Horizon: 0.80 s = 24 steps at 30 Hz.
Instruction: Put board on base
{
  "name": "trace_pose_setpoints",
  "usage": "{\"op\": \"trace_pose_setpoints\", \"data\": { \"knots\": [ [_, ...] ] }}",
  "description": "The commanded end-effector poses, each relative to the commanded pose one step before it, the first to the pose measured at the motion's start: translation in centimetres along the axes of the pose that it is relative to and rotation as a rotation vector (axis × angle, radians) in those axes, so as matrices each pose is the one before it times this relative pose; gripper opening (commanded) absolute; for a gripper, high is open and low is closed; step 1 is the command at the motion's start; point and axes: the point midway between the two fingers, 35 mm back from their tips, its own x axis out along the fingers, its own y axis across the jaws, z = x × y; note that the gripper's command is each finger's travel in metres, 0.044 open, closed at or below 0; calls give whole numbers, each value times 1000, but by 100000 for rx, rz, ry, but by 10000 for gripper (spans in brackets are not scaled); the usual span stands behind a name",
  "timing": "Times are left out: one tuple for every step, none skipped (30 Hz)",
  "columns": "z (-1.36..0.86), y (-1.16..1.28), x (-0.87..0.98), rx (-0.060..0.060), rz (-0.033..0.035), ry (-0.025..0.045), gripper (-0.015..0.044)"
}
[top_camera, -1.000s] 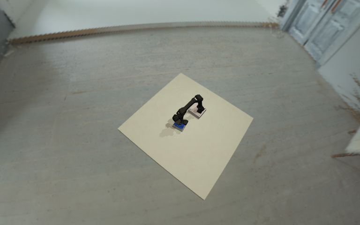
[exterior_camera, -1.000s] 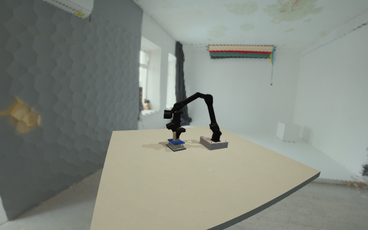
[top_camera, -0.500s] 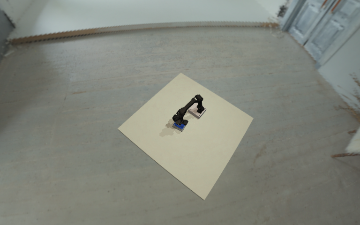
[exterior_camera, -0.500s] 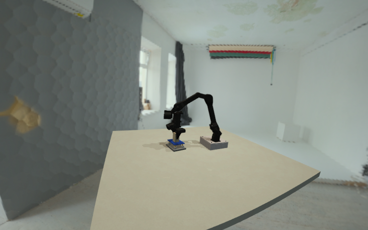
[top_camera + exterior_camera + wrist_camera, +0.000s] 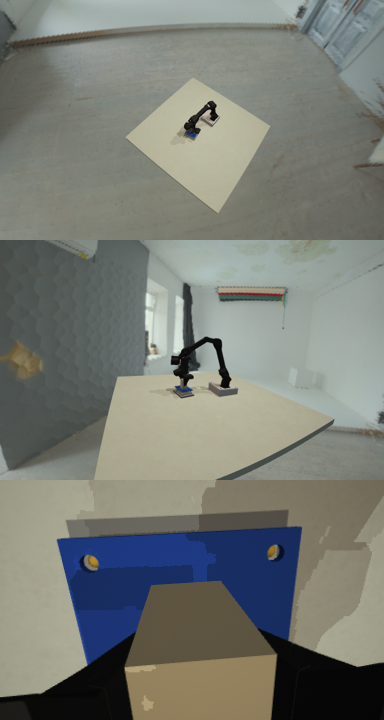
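Pincer (image 5: 192, 131) (image 5: 184, 381) (image 5: 191, 633) fingers clamp the tan handle (image 5: 183, 383) (image 5: 200, 625) of the blue board (image 5: 191, 135) (image 5: 184, 388) (image 5: 135, 580), which sits handle side up over the grey base (image 5: 193, 139) (image 5: 183, 396) (image 5: 150, 527) on the counter (image 5: 215, 169) (image 5: 198, 432) (image 5: 30, 595), gold showing in the two corner holes visible from the wrist.
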Motion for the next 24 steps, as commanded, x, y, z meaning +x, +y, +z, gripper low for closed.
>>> {"op": "trace_pose_setpoints", "data": {
  "knots": [
    [-15,3,219,435,92,205,0],
    [-3,3,39,-21,0,0,0],
    [-9,5,37,-21,1,1,0],
    [-14,8,35,-23,1,1,0],
    [-19,10,32,-23,1,2,0],
    [-22,12,28,-23,1,2,0],
    [-24,13,25,-22,1,2,0],
    [-25,13,24,-22,1,2,0],
    [-25,13,26,-21,1,2,0],
    [-23,11,28,-18,1,2,0],
    [213,-105,-200,-261,-206,-448,26],
    [0,0,0,0,0,0,52],
    [0,0,0,0,0,0,79],
    [0,0,0,0,0,0,105],
    [0,0,0,0,0,0,131],
    [0,0,0,0,0,0,157],
    [0,0,0,0,0,0,184],
    [0,0,0,0,0,0,210],
    [0,0,0,0,0,0,236],
    [0,0,0,0,0,0,262],
    [0,0,0,0,0,0,289],
    [0,0,0,0,0,0,315],
    [0,0,0,0,0,0,341],
    [0,0,0,0,0,0,368]
  ]
}}
